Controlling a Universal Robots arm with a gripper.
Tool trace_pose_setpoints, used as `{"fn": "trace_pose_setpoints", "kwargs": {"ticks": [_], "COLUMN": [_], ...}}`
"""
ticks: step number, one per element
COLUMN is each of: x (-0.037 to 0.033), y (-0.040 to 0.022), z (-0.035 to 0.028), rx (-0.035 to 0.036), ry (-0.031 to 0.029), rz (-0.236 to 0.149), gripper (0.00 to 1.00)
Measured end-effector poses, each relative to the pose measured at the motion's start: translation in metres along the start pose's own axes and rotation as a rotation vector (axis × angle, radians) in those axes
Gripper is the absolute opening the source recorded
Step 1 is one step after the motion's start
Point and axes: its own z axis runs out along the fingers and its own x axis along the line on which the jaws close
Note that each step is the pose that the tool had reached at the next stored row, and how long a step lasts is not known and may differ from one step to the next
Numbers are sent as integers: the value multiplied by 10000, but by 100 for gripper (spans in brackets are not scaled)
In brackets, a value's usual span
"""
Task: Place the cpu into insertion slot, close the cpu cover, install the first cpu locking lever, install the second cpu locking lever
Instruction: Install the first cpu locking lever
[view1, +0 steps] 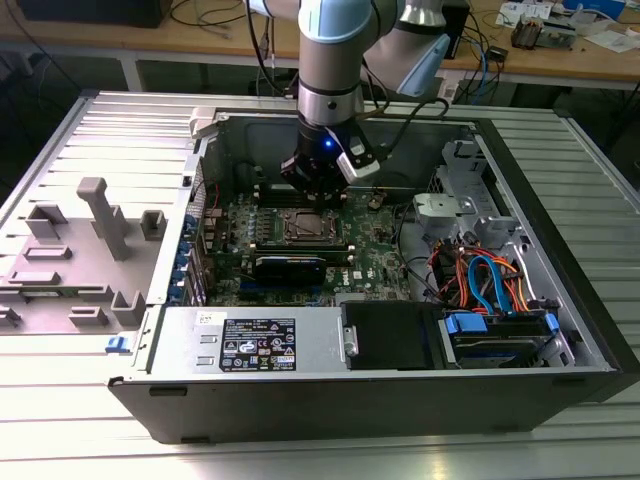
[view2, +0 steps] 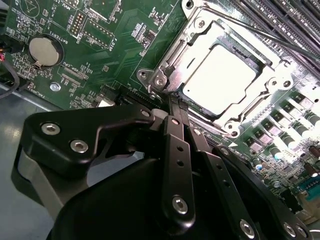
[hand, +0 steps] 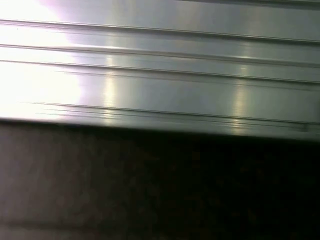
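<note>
The cpu (view2: 226, 79) sits in the insertion slot (view2: 202, 30) just beyond the closed tool (view2: 172, 102).

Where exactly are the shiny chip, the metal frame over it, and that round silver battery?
cpu (view2: 227, 80), second wrist view, middle of its shiny top.
cpu cover (view2: 187, 55), second wrist view, one side bar of the frame.
coin battery (view2: 44, 50), second wrist view, centre of its face.

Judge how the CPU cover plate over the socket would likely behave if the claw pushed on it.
The cpu cover looks like thin sheet metal, so probably light and somewhat springy. Its shiny surface may be slippery. The open centre suggests it could bend under a hard push.
</note>
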Motion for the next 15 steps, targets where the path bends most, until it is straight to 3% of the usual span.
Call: {"fn": "trace_pose_setpoints", "kwargs": {"ticks": [2,4,6,9,15], "x": [0,-2,-3,-4,-1], "y": [0,1,2,2,-7], "z": [-1,2,2,-17,-19], "rx": [-21,-211,-297,-304,-222], "ry": [-1,-9,-13,-15,-5], "rz": [2,4,4,4,4], "gripper": [11,11,11,11,11]}}
